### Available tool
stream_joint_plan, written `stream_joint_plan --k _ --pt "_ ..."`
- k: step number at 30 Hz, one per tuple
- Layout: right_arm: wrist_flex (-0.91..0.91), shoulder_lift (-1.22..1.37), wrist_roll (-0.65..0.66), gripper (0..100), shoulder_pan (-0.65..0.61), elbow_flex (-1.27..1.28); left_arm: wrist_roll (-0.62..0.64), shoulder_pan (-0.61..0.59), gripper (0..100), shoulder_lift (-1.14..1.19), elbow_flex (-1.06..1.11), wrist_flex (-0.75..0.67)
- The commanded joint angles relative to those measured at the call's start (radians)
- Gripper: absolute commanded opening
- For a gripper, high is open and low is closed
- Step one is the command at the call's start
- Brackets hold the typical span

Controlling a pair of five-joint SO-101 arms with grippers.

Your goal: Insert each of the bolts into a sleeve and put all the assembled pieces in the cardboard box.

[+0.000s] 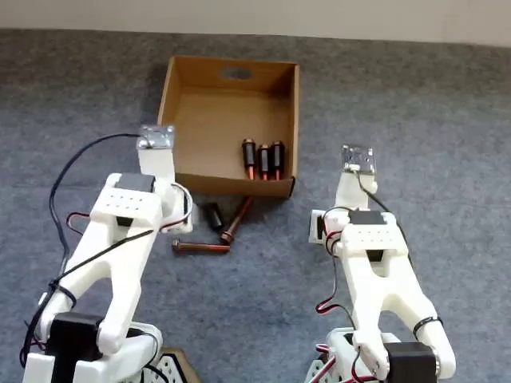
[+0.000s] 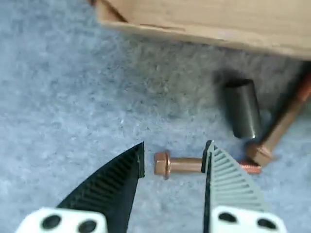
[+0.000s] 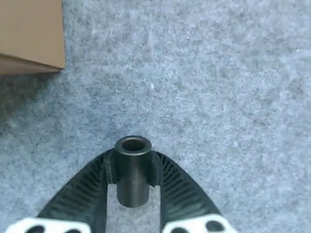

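- Bolts first: one copper-coloured bolt (image 2: pixel 177 165) lies flat on the grey carpet (image 2: pixel 58 97), right in the gap of the left claw (image 2: pixel 175 156).
- Its flanged head is nearer the black finger (image 2: pixel 116 179), and its shank runs behind the grey finger (image 2: pixel 228 184).
- We see the left claw spread wide, one finger on each side of that bolt. We cannot tell whether the grey finger touches it.
- Just past the grey finger's tip lies a second bolt (image 2: pixel 282 126). It is slanted, with its head near the first one's threaded end and its shank pointing towards the cardboard box (image 2: pixel 218 19).
- A loose sleeve (image 2: pixel 241 109), dark and lying on its side, is just beside the second bolt, between the left claw and the box wall.
- We find the right claw (image 3: pixel 131 165) clamped on another dark piece, the held sleeve (image 3: pixel 132 182). Both fingers press its sides and its open bore faces the wrist camera.
- One corner of the box sits well apart from the right claw, ahead of it and off to one side.
- From the high view, three assembled pieces (image 1: pixel 263 159) lie side by side inside the box. They are just behind the wall that faces both claws.
- The box stands ahead of the left arm (image 1: pixel 120 239) and the right arm (image 1: pixel 375 255).
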Motion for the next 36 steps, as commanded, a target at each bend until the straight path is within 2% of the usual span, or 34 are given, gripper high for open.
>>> stream_joint_plan --k 1,5,10,12,16,19,28,36 --pt "-0.012 -0.041 -0.009 0.5 0.008 -0.004 0.086 0.047 21 -0.038 -0.030 0.068" --pt "-0.012 -0.041 -0.008 0.5 0.008 -0.005 0.048 0.163 21 -0.036 -0.024 0.247" --pt "-0.012 -0.041 -0.006 0.5 0.008 -0.005 0.049 0.208 21 -0.027 -0.022 0.233" --pt "-0.012 -0.041 -0.005 0.5 0.008 -0.004 0.127 0.203 21 -0.028 -0.022 0.212" --pt "-0.012 -0.041 -0.005 0.5 0.008 -0.005 0.420 0.206 21 -0.027 -0.005 0.189" --pt "-0.012 -0.041 -0.005 0.5 0.008 -0.005 0.526 0.211 21 -0.027 0.036 0.121" --pt "-0.012 -0.041 -0.005 0.5 0.008 -0.004 0.534 0.203 21 -0.027 0.197 -0.149" --pt "-0.012 -0.039 -0.003 0.5 0.008 -0.004 0.603 0.203 21 -0.027 0.211 -0.267"
